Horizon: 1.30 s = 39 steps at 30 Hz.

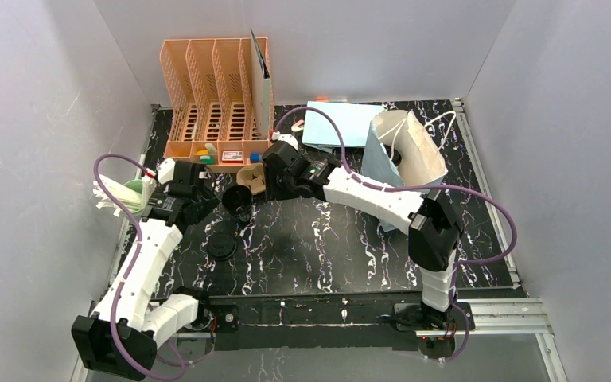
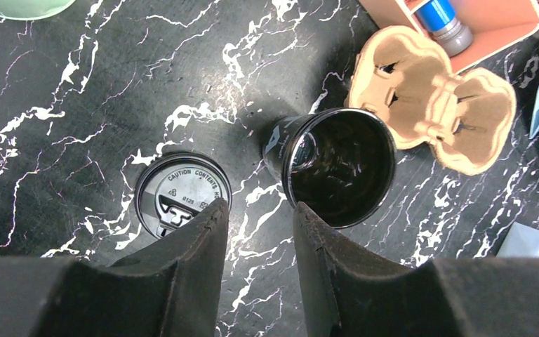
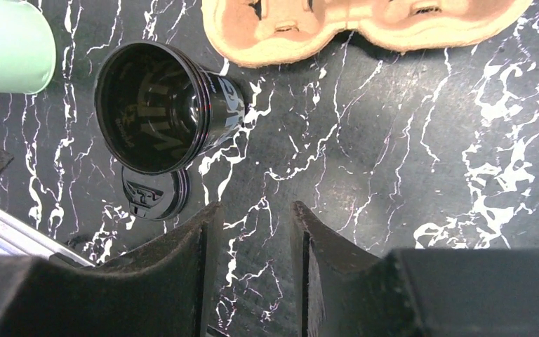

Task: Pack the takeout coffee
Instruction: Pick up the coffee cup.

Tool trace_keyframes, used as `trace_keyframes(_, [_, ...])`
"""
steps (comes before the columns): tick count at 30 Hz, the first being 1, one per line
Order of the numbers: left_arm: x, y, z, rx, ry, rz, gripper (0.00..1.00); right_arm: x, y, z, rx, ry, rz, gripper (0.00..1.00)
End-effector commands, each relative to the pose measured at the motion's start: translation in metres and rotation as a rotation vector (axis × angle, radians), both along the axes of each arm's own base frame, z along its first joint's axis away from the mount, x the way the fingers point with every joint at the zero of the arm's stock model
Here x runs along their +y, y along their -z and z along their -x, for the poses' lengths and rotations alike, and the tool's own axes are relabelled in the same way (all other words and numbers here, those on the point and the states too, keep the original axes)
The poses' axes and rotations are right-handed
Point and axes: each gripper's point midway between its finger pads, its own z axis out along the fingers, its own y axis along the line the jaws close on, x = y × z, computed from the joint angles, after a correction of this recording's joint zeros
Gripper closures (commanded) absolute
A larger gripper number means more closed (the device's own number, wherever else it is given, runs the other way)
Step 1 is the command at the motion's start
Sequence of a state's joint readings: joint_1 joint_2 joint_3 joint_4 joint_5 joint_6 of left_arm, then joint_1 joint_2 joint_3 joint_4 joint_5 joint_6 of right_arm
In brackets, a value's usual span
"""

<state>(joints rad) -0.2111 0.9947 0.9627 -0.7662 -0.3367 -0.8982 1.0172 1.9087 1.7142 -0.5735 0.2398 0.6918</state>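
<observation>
While the cup (image 2: 337, 165) stands upright, lidless, between left gripper (image 2: 256, 210) & right gripper (image 3: 253, 210), both w/ fingers parted, holding nothing, its 1 lid (image 2: 182, 193) lies flat just near-left, so the left is prob. better placed.

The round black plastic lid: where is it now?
In the top view the round black plastic lid lies flat on the black marbled table, left of centre, on the near side of the open dark disposable cup.
</observation>
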Motion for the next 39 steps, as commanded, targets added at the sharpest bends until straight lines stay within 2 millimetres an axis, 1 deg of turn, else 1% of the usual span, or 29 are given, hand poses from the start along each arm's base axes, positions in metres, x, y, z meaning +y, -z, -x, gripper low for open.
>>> trace_keyframes(1, [0.004, 0.011, -0.002, -0.001, -0.011, -0.015, 0.62, 0.010, -0.019, -0.003, -0.053, 0.018, -0.095, 0.53])
trace_keyframes(4, [-0.005, 0.019, -0.009, 0.023, 0.051, -0.003, 0.59, 0.012, -0.022, -0.003, -0.072, -0.008, -0.103, 0.54])
trace_keyframes(6, [-0.011, 0.025, -0.011, 0.059, 0.089, 0.004, 0.59, 0.014, -0.024, -0.004, -0.088, -0.028, -0.101, 0.54])
trace_keyframes(7, [-0.013, 0.028, -0.013, 0.070, 0.101, 0.005, 0.61, 0.015, -0.025, -0.006, -0.100, -0.033, -0.095, 0.54])
trace_keyframes(9, [-0.013, 0.031, -0.015, 0.079, 0.113, -0.003, 0.65, 0.016, -0.025, -0.010, -0.119, -0.037, -0.086, 0.54])
trace_keyframes(11, [-0.013, 0.031, -0.017, 0.068, 0.119, -0.009, 0.67, 0.018, -0.025, -0.011, -0.124, -0.045, -0.086, 0.54])
trace_keyframes(17, [-0.018, 0.037, -0.020, 0.079, 0.147, -0.001, 0.68, 0.023, -0.020, -0.012, -0.130, -0.061, -0.090, 0.55])
trace_keyframes(22, [-0.010, 0.042, -0.019, 0.100, 0.151, -0.048, 0.66, 0.027, -0.015, -0.013, -0.123, -0.067, -0.091, 0.55])
trace_keyframes(25, [-0.012, 0.045, -0.019, 0.110, 0.157, -0.046, 0.66, 0.025, -0.012, -0.015, -0.127, -0.059, -0.082, 0.55])
trace_keyframes(27, [-0.013, 0.047, -0.020, 0.112, 0.166, -0.040, 0.68, 0.024, -0.012, -0.016, -0.130, -0.055, -0.078, 0.55])
trace_keyframes(29, [-0.014, 0.049, -0.021, 0.112, 0.168, -0.040, 0.72, 0.024, -0.012, -0.015, -0.132, -0.054, -0.077, 0.55])
trace_keyframes(32, [-0.014, 0.051, -0.022, 0.115, 0.173, -0.041, 0.77, 0.024, -0.012, -0.015, -0.135, -0.055, -0.080, 0.55])
trace_keyframes(34, [-0.015, 0.052, -0.023, 0.118, 0.176, -0.039, 0.77, 0.025, -0.012, -0.016, -0.136, -0.057, -0.081, 0.56])
trace_keyframes(39, [-0.018, 0.053, -0.027, 0.111, 0.185, -0.032, 0.73, 0.026, -0.012, -0.016, -0.139, -0.063, -0.080, 0.56])
